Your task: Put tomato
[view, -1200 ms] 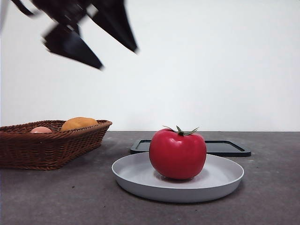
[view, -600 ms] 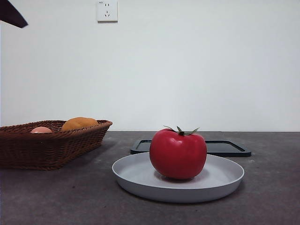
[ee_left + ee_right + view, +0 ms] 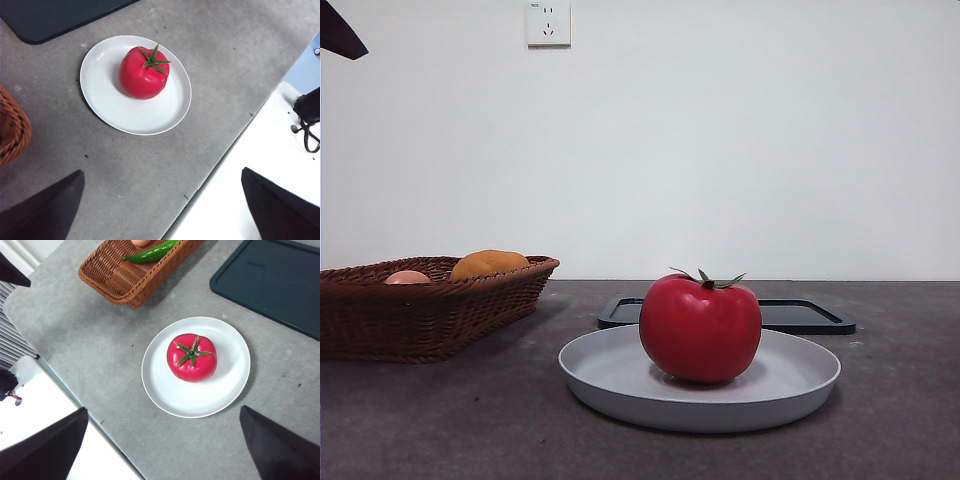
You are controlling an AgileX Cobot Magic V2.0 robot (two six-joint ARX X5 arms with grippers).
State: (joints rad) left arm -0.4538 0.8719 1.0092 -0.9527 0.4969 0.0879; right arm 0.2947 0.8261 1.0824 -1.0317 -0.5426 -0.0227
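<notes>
The glossy red tomato with its green calyx stands upright on the white-grey plate in the middle of the table. It shows the same way in the left wrist view and the right wrist view. My left gripper hangs high above the table's near edge, open and holding nothing, well away from the tomato. The right gripper is likewise high up, open and holding nothing. Only a black tip of one arm shows at the front view's top left corner.
A brown wicker basket stands at the left with an orange-yellow fruit, a pinkish fruit and a green pepper. A dark flat tray lies behind the plate. The table's edge runs below both grippers.
The dark arm that filled the front view's top left a second ago has drawn up and away to the corner. The tomato stays on the plate.
</notes>
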